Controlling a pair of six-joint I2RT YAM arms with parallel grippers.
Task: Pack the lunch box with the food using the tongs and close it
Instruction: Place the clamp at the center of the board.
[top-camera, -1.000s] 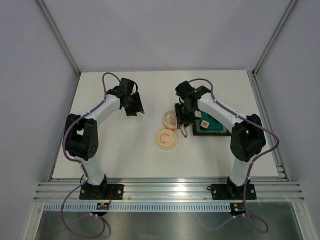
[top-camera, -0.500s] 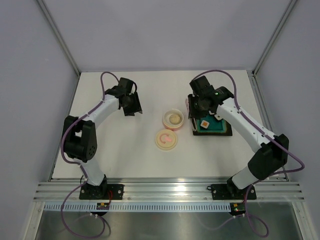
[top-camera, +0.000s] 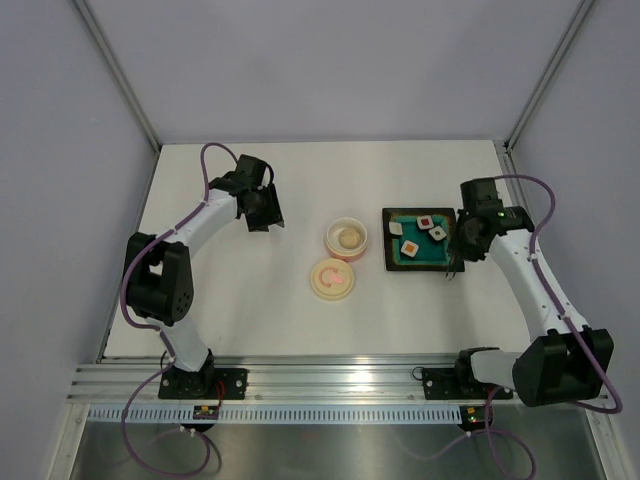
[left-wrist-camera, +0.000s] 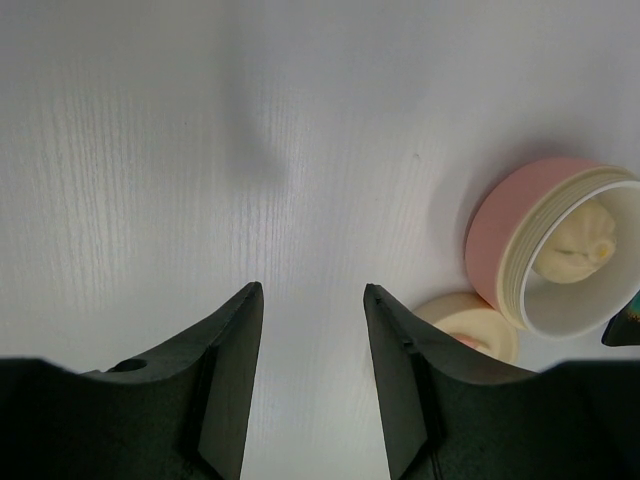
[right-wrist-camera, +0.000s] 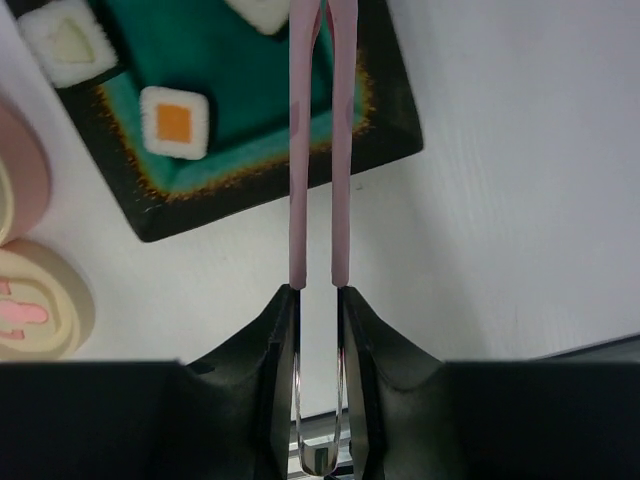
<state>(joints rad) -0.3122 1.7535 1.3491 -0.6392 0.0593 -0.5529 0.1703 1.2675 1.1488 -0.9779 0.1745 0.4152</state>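
Pinching the tongs by their arms, the right gripper is closed on them at the right edge of the dark teal-topped tray. The two pink arms are pressed nearly together and stretched out over the tray's teal surface. Their tips are cut off by the top of the wrist view — whether anything is caught between them cannot be told. Small white squares of food are seen lying on the tray, one with an orange centre just left of the tongs. The lunch box is set uncovered on the table just left of the tray, and a pale cream lump is seen inside it. The cream lid with its pink mark is laid flat just in front of the box. The left gripper is held well apart to the left, above the table — its jaws are spread and grip nothing.
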